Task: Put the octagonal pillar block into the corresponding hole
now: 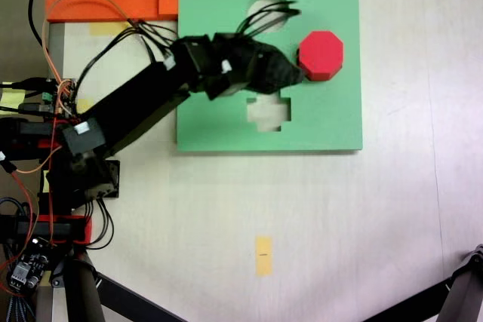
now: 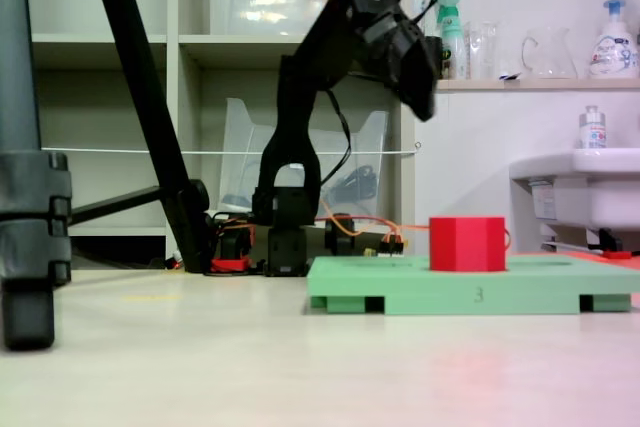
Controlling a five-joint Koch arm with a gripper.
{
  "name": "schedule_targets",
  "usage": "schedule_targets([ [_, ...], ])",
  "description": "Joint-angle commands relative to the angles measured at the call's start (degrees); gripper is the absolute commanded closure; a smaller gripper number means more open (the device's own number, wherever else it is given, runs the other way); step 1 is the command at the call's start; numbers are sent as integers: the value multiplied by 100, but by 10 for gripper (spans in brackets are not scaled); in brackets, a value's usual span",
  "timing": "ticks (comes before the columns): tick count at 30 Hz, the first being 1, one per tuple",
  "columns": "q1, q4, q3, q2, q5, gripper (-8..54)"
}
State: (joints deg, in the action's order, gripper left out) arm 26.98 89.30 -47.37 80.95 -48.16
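The black arm (image 1: 128, 111) reached across the green foam board (image 1: 332, 122), its gripper (image 2: 425, 97) raised and tilted downward. Whether the jaws stood apart could not be told; they held nothing. The board lay on a pale table (image 1: 339, 224); shelves (image 2: 200, 42) and a sink (image 2: 575, 172) stood behind. The red octagonal block (image 1: 321, 55) stood on the board, below and just beyond the jaw tips, clear of them.

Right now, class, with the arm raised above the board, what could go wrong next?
1. The red block stands proud on the green board, perhaps not fully seated in its hole.
2. The gripper hangs high and just beside the block; a careless descent might knock it askew.
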Motion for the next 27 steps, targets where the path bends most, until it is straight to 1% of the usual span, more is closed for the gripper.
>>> schedule_targets([
  [1,-141,9,-141,993,870,78],
  [3,-369,0,-466,1441,1371,61],
  [6,-712,-123,-1028,2074,2101,57],
  [8,-896,-536,-1731,2602,2716,57],
  [10,-1099,-1230,-2760,3261,3199,58],
  [11,-1222,-1670,-3577,3727,3735,57],
  [12,-1301,-2057,-4192,4104,3990,57],
  [15,-1723,-3261,-5985,5124,4078,59],
  [19,-2197,-3305,-6917,5229,4043,55],
  [21,-2364,-3533,-7453,5221,4034,40],
  [24,-2479,-5361,-8965,5221,4043,41],
  [27,-2479,-6311,-10046,5221,4052,42],
])
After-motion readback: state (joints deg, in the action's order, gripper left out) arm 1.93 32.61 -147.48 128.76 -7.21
